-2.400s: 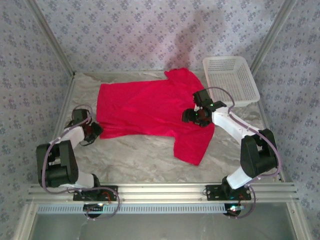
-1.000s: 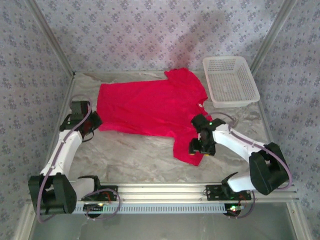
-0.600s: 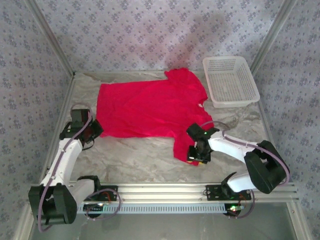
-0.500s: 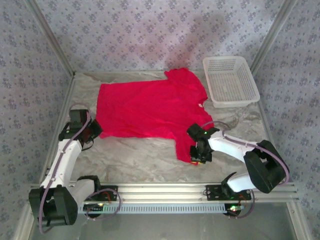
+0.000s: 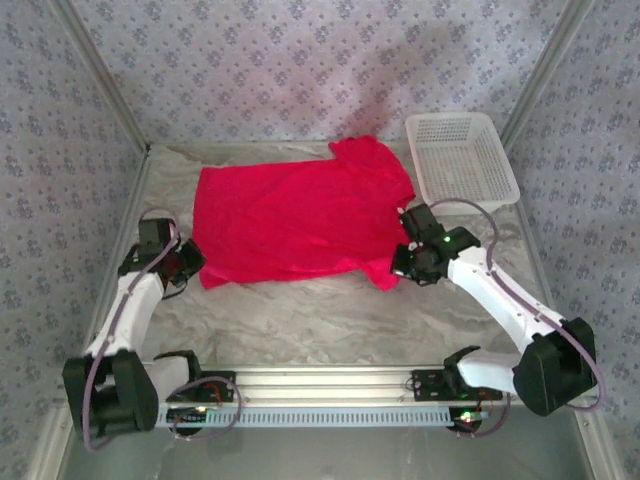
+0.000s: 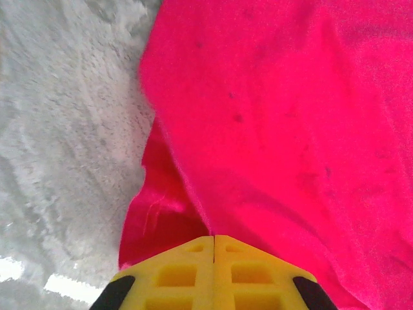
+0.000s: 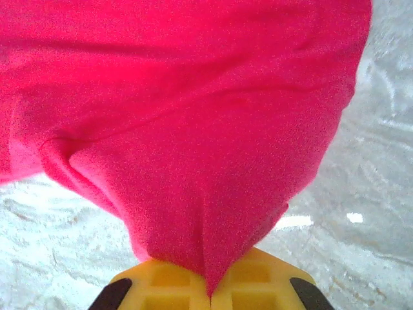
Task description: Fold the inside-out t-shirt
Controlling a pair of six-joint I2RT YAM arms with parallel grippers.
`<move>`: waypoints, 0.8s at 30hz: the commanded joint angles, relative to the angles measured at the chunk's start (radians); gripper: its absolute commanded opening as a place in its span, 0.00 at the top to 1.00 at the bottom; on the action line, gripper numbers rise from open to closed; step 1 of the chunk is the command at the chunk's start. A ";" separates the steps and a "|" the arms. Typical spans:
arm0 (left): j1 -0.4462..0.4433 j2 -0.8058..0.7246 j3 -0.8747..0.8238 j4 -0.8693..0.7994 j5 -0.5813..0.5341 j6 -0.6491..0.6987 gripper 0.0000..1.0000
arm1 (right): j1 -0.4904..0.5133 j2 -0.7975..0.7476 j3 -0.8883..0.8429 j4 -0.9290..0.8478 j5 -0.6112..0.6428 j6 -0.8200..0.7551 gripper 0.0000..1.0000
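The inside-out t-shirt (image 5: 300, 220) lies spread on the table, bright red, its hem to the left. My left gripper (image 5: 187, 264) sits at the near-left hem corner. In the left wrist view its yellow jaws (image 6: 213, 240) are pressed together with a fold of the red cloth (image 6: 290, 129) running into their seam. My right gripper (image 5: 405, 262) is at the shirt's near-right edge, shut on the near sleeve. In the right wrist view the red fabric (image 7: 193, 116) hangs in a bunch from the closed yellow jaws (image 7: 210, 292), lifted off the table.
A white mesh basket (image 5: 462, 160) stands at the back right, close to the shirt's far sleeve. The grey marbled table top (image 5: 280, 320) is bare in front of the shirt. A metal rail (image 5: 330, 385) runs along the near edge. Patterned walls enclose the sides.
My right gripper closed on the near sleeve, which lay pointing toward the front, and carried it up and back toward the shirt's body. The left gripper closed and shifted only slightly.
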State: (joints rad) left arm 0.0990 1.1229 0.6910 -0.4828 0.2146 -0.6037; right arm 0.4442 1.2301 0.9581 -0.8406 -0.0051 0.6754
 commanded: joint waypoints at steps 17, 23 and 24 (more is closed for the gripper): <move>0.058 0.318 0.121 0.076 0.013 0.028 0.54 | -0.056 0.330 0.159 0.073 -0.028 -0.113 1.00; 0.067 0.205 0.059 0.047 0.015 0.035 0.57 | -0.057 0.341 0.151 0.096 -0.042 -0.128 1.00; 0.068 0.199 0.049 0.051 0.023 0.032 0.58 | -0.057 0.344 0.151 0.098 -0.045 -0.129 1.00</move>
State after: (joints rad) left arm 0.1658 1.3430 0.7685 -0.3962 0.2325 -0.5838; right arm 0.3939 1.5654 1.0912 -0.7490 -0.0334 0.5690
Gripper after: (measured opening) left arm 0.425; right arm 0.067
